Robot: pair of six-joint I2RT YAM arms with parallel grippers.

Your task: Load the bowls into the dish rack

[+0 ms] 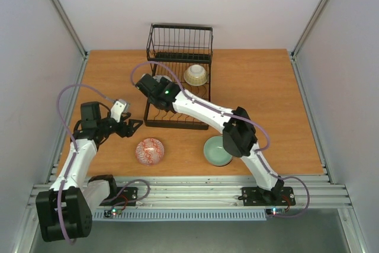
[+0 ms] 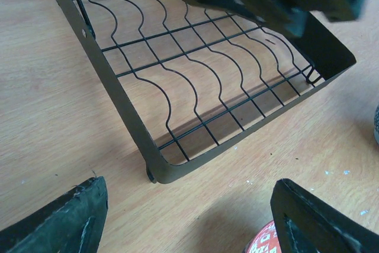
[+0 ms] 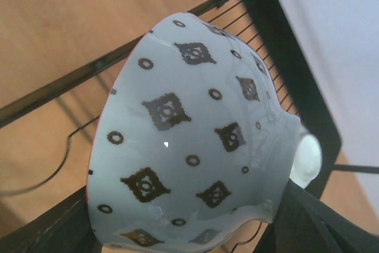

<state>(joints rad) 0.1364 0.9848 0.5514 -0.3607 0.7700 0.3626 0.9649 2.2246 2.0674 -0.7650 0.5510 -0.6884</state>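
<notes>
From above, the wrist of the right gripper (image 1: pixel 143 82) hides part of what it carries; it sits over the left side of the dish rack (image 1: pixel 167 125). 1 cream bowl (image 1: pixel 196 74) stands in the rack's far right part. On the table near the rack lie a red-and-white bowl (image 1: pixel 150 150) and a green bowl (image 1: pixel 214 152), which is partly covered by the right arm's elbow. The left gripper (image 1: pixel 131 127) hovers just left of the rack's near corner.

The left wrist view cuts off both fingers (image 2: pixel 59 223) at the bottom edge. They are spread wide with nothing between them. The right gripper is a dark blur at the top.

In the right wrist view a patterned bowl (image 3: pixel 189 134) fills the frame, tilted and pinched between the 2 fingers above the rack's wires.
</notes>
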